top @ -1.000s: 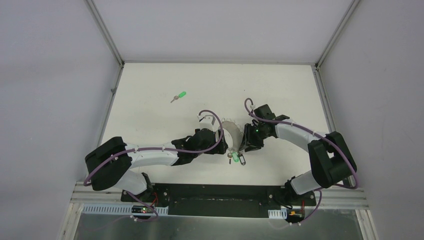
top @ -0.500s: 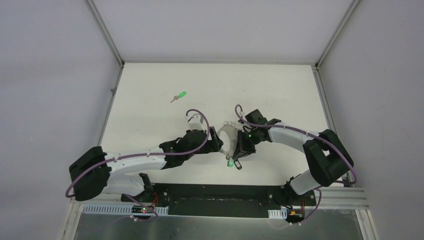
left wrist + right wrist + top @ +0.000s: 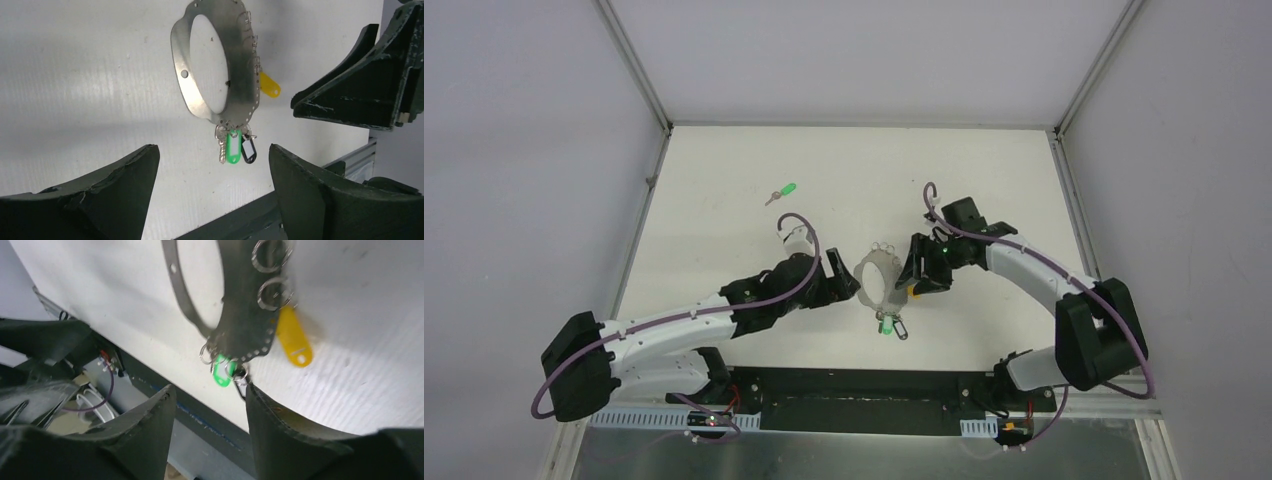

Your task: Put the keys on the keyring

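Left gripper (image 3: 842,282): jaws spread wide, nothing between them, touching nothing. It sits at 9 o'clock of the keyring (image 3: 879,278), just beside it. In the left wrist view both fingers (image 3: 100,200) stop short of the ring, with white table (image 3: 75,75) showing in between.

Right gripper (image 3: 914,275): jaws partly apart, with a visible gap in its wrist view and nothing pinched. It's at 3 o'clock of the keyring, close against the rim. Can't tell if it actually touches.

Fingers on both are matte black wedges with scuffed, chipped edges.

Keyring:
- Flat oval band of grey sheet metal with a dull sheen, one side wider than the other.
- A row of small punched holes runs along the rim.
- It lies on the matte white table between the two grippers, near mid-table.
- Thin wire split rings (image 3: 274,292) are threaded through some holes.

Hanging at its 6 o'clock end:
- Glossy green plastic tag (image 3: 232,146)
- Black tag (image 3: 249,150) with a pale insert
- Small silver key (image 3: 220,147)

A yellow teardrop tag (image 3: 269,85) hangs at about 4 o'clock, smooth plastic, resting on the table by the right gripper.

Loose green-headed key (image 3: 781,193): on the table at about 11 o'clock from the keyring, well apart from it and from both grippers. Metal shank, details too small to read.
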